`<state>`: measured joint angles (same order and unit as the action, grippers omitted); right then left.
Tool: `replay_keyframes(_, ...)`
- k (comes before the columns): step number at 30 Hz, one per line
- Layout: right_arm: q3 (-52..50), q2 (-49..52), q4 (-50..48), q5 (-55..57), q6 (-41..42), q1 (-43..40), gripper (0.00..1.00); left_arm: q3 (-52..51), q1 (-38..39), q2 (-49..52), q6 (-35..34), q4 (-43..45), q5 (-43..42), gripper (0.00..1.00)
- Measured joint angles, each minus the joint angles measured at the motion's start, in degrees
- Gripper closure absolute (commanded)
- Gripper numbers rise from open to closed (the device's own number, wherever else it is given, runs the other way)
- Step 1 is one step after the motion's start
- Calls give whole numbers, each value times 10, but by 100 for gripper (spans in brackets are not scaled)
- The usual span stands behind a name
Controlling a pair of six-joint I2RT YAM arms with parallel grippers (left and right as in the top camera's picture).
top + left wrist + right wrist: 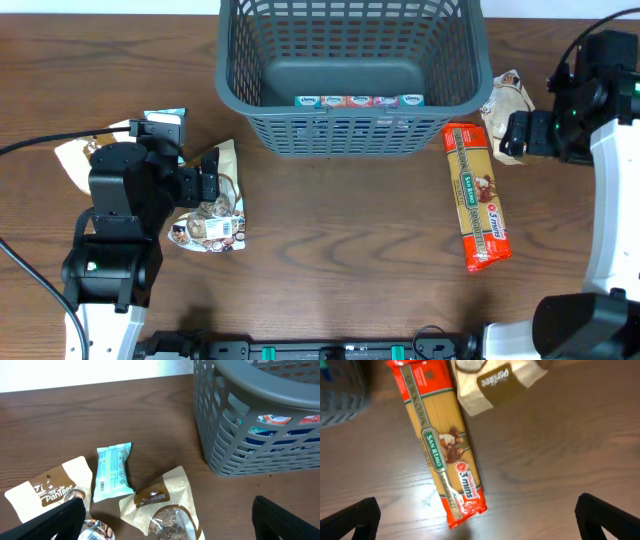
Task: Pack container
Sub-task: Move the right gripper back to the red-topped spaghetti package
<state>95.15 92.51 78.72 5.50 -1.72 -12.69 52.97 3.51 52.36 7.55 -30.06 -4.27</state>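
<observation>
Beside container, left gripper over snack pkts, right gripper over pasta pkt: both spread, prob. ready to grab.

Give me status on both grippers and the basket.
Both open, empty: left gripper above cream snack pouches, right gripper above red spaghetti packet. Large dark grey plastic lattice basket holds one row of small packs. Nothing blocking its opening.
</observation>
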Motion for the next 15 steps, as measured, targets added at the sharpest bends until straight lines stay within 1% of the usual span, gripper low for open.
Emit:
replay_keyframes(4,-72,0,-46,-24,-26,-16,1,0,0,0,0,0,0,1)
replay_keyframes(11,-198,0,-136,-87,-92,-16,1,0,0,0,0,-1,0,1)
replay_keyframes(15,-241,0,-181,-125,-129,-16,1,0,0,0,0,-1,0,1)
